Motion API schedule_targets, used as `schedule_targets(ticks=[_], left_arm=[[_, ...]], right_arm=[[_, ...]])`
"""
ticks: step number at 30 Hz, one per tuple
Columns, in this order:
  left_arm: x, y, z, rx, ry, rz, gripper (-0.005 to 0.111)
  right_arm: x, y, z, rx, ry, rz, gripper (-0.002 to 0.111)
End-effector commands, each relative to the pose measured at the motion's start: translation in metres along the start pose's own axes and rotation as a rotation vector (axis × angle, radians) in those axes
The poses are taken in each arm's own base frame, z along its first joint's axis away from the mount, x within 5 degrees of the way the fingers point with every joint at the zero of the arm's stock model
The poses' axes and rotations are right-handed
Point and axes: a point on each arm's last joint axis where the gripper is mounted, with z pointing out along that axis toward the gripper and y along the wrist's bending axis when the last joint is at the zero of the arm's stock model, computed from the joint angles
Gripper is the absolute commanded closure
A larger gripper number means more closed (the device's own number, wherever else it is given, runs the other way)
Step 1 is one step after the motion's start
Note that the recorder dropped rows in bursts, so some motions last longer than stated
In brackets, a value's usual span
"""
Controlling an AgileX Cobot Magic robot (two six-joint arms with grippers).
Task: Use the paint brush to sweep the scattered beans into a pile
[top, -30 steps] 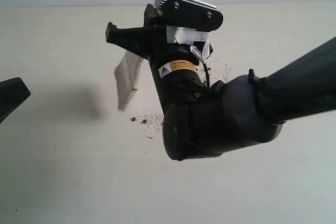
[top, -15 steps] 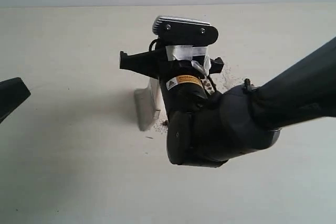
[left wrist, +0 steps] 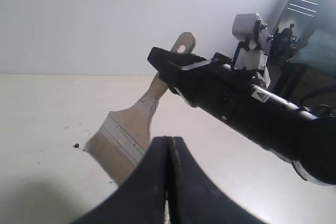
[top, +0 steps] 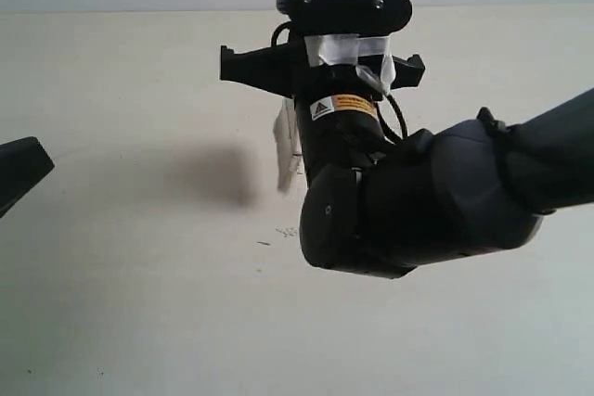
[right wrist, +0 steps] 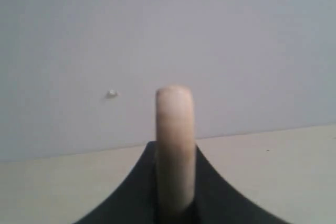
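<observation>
Judging mid-sweep, between strokes. Right claw (left wrist: 172, 66) is clamped on the paint brush (left wrist: 126, 132) handle. Brush is mid-frame in the exterior view and looks lifted off the tabletop (top: 121, 303). Left claw (left wrist: 168, 179) is pinched closed, empty. One stray bean (left wrist: 76, 145) sits near the bristles; the pile isn't visible. Next: lower the bristles behind the strays, drag inward.

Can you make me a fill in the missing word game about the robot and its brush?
The right gripper grips the paint brush by its ___.
The handle's end has a ___ through it.
The jaws of the left gripper are ___, holding nothing.
A lone dark bean lies on the ___ near the bristles.
Missing words: handle; hole; shut; table.
</observation>
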Motion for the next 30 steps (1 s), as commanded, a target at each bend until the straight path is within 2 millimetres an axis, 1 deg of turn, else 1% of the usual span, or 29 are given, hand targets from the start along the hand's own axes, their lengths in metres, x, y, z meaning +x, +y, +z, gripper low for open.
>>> schedule_targets(ticks=[1,6,7,9,11,13,16,20,23,30], left_arm=[[0.0,-0.001,-0.001,0.003,-0.012,-0.009,0.107],[0.0,-0.001,-0.001,0.003,-0.012,-0.009,0.107],[0.0,-0.001,-0.001,0.003,-0.012,-0.009,0.107],[0.0,-0.001,-0.001,0.003,-0.012,-0.009,0.107],[0.0,-0.001,-0.001,0.003,-0.012,-0.009,0.107],[0.0,-0.001,-0.001,0.003,-0.012,-0.009,0.107],[0.0,-0.001,-0.001,0.003,-0.012,-0.009,0.107],[0.0,-0.001,-0.001,0.003,-0.012,-0.009,0.107],[0.0,-0.001,-0.001,0.003,-0.012,-0.009,0.107],[0.0,-0.001,-0.001,0.003,-0.012,-0.009,0.107]], right_arm=[[-0.002,-0.007,0.016,-0.004,-0.045,0.153,0.108],[0.018,-0.028,0.048,0.096,-0.049,0.298,0.108],[0.023,-0.035,0.059,0.125,-0.058,0.325,0.108],[0.027,-0.038,0.071,0.142,-0.061,0.34,0.108],[0.033,-0.039,0.079,0.146,-0.019,0.347,0.108],[0.032,-0.04,0.082,0.15,-0.021,0.309,0.108],[0.027,-0.04,0.081,0.164,-0.036,0.203,0.108],[0.019,-0.046,0.079,0.243,-0.016,0.079,0.108],[0.013,-0.047,0.078,0.265,-0.006,-0.009,0.108],[-0.007,-0.044,0.075,0.249,-0.052,-0.003,0.108]])
